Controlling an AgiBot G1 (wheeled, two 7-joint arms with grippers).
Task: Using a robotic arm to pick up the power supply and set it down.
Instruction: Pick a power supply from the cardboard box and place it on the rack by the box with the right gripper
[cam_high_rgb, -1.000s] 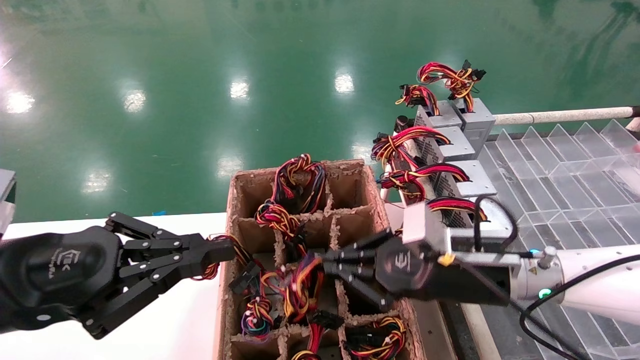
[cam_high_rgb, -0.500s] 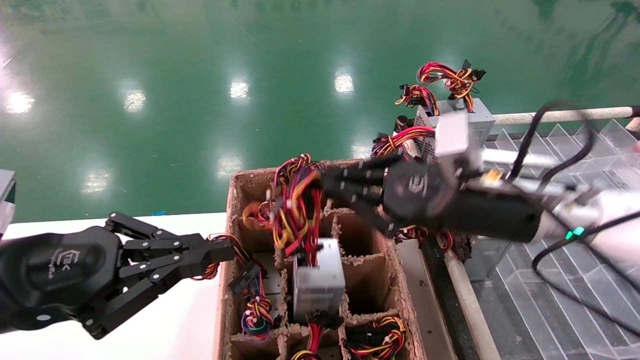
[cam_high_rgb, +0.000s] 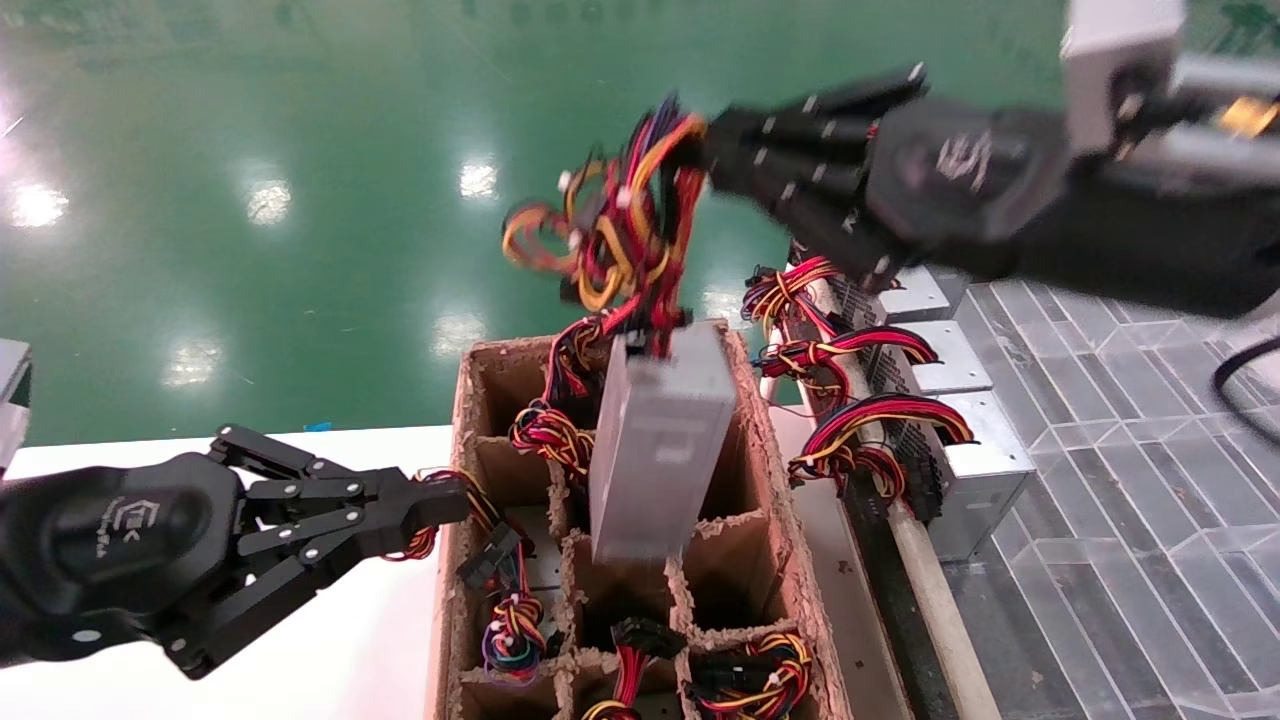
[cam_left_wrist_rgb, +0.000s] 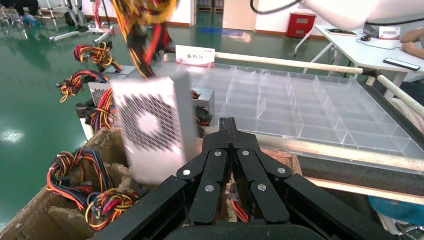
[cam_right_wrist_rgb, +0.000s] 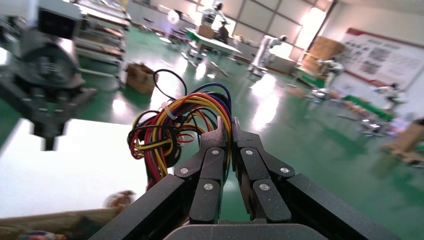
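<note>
The power supply (cam_high_rgb: 655, 440), a silver-grey metal box, hangs upright and slightly tilted over the middle cells of the brown cardboard divider box (cam_high_rgb: 462, 400). Its fan grille shows in the left wrist view as the power supply (cam_left_wrist_rgb: 150, 130). It dangles from its bundle of red, yellow and black wires (cam_high_rgb: 620, 220). My right gripper (cam_high_rgb: 712, 140) is high above the box, shut on that wire bundle (cam_right_wrist_rgb: 165, 130); the right gripper (cam_right_wrist_rgb: 226, 124) has wires pinched between its fingertips. My left gripper (cam_high_rgb: 455, 503) is shut at the box's left wall, with loose wires beside it.
More power supplies (cam_high_rgb: 960, 460) stand in a row right of the cardboard box, beside a clear plastic divider tray (cam_high_rgb: 1120, 400). Other cells of the box hold wire bundles (cam_high_rgb: 745, 675). A white table (cam_high_rgb: 350, 650) lies under my left arm, green floor beyond.
My right gripper has risen and moved away with the wire bundle, pulling the power supply up out of its cell in the cardboard box. The left gripper has not moved.
</note>
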